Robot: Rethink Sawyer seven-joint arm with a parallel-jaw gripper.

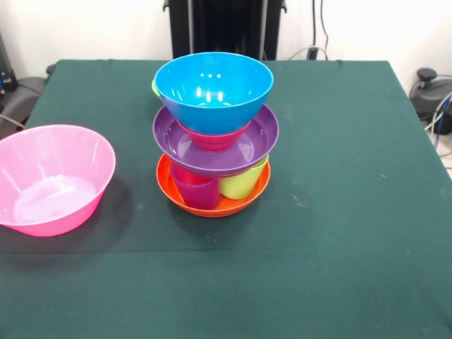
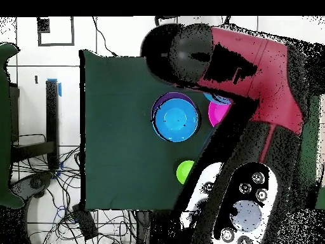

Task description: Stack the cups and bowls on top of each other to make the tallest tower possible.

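Observation:
The tower stands mid-table. Its base is an orange bowl, and in that bowl stand a purple cup and a lime green cup. A wide purple bowl rests on the cups and holds a small red bowl. On top sits the blue bowl. A big pink bowl stands alone beside the tower. A small green bowl lies behind it, and only its edge peeks out in the front view. The gripper shows in neither view.
The red and black arm hangs high over the table in the overhead view and covers part of the pink bowl. The green cloth lies bare to the right of the tower and along the front edge.

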